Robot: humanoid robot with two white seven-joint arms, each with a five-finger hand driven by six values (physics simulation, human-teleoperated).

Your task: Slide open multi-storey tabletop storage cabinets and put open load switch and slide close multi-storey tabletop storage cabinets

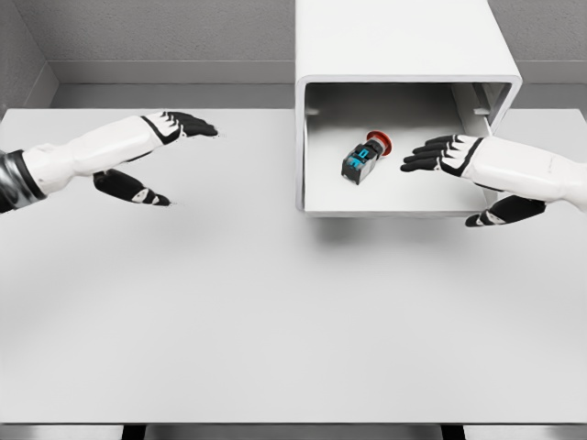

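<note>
Grey textured walls back a smooth, matte white tabletop (pixel 275 321). White boxy storage cabinet (pixel 404 41) stands at rear right, its flat-bottomed drawer (pixel 326 183) slid out. Load switch (pixel 364 158), a small dark block with blue face and round red cap, lies on the drawer floor. Right hand (pixel 445 154) hovers just beside it, fingers spread, holding nothing. Left hand (pixel 174 128) hangs well apart at left, fingers extended, empty.
</note>
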